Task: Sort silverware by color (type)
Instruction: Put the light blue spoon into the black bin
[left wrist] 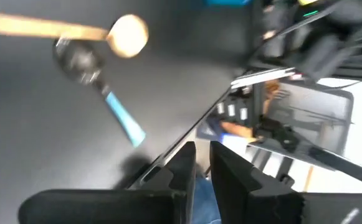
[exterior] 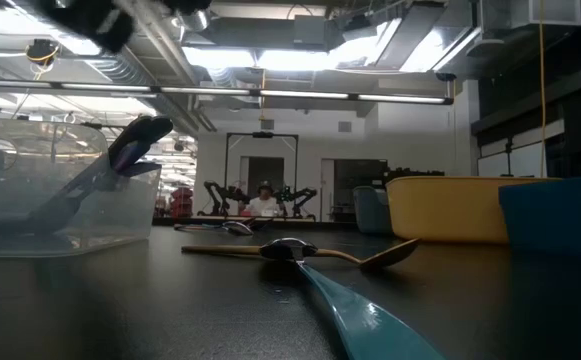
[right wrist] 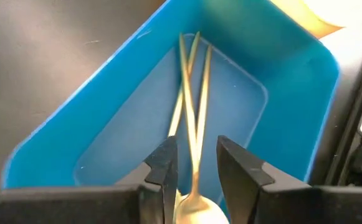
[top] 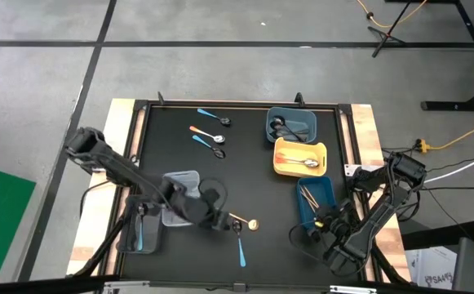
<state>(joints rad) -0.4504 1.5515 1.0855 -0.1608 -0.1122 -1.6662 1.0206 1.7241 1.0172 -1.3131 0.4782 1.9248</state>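
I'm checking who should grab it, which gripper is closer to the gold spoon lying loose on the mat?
Left. The left gripper sits just beside the gold spoon, while the right gripper is over the blue tray, across the mat.

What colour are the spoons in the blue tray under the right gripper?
Gold: thin gold spoons lie in the blue tray. The right wrist view shows them best.

Table mat (top: 245, 175) is black, framed by pale wood edges; floor around it is grey with a green patch at lower left of the high view. Trays: grey-blue one (top: 292, 124) at upper right, yellow one (top: 299, 158) below it, bright blue one (right wrist: 137, 106) holding gold spoons (right wrist: 192, 118), clear one (top: 181, 196) at lower left. Loose spoons on the mat: teal-blue handle (top: 241, 249), gold spoon (top: 245, 221), orange handle (top: 197, 130).
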